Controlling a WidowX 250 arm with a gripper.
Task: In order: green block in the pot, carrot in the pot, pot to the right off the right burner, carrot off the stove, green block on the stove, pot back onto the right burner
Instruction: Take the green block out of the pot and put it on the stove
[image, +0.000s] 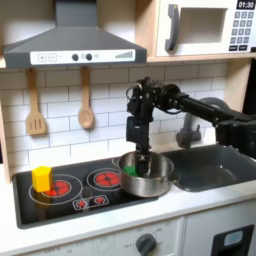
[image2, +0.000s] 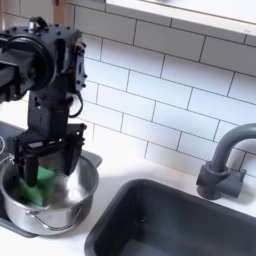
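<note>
The steel pot (image: 150, 183) (image2: 75, 205) stands at the right end of the black stove (image: 25, 192), overlapping the right edge of the right burner (image: 104, 179). The green block (image: 130, 170) (image2: 40, 186) lies inside the pot against its left wall in the first exterior view. My gripper (image: 143, 160) (image2: 45, 166) hangs straight down into the pot, open, its fingers (image2: 70, 160) spread wider than the block but not yet on either side of it. The dark grey sink (image: 228, 168) (image2: 175, 222) lies to the right of the pot in both exterior views. The carrot is out of view.
A yellow block (image: 42, 178) stands on the stove's left burner. The dark faucet (image: 187, 130) (image2: 225, 165) rises behind the sink. Two wooden utensils (image: 86, 105) hang on the tiled wall, under a range hood (image: 70, 45).
</note>
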